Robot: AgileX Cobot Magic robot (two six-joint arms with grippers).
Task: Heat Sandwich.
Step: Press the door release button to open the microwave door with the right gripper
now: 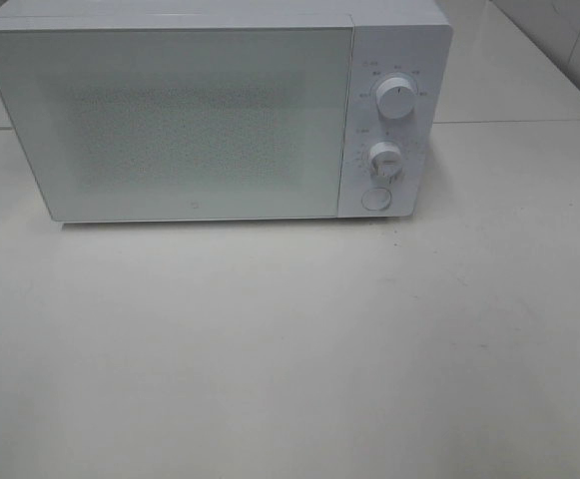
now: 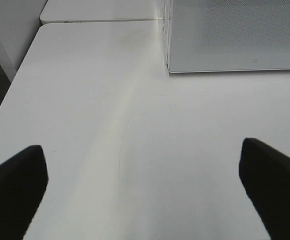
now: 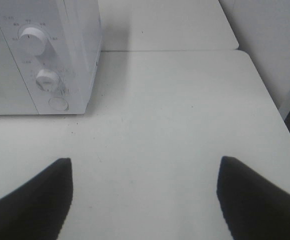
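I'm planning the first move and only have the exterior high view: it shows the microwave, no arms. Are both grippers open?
Observer: The left gripper is open, its fingers spread wide with nothing between them.
Operator: And the right one?
Observer: The right gripper is open and empty too, above bare table in front of the microwave's right corner.
Operator: Any sandwich near either?
Observer: None shows in either wrist view. The left wrist view adds only the table's left edge, with dark floor beyond it.
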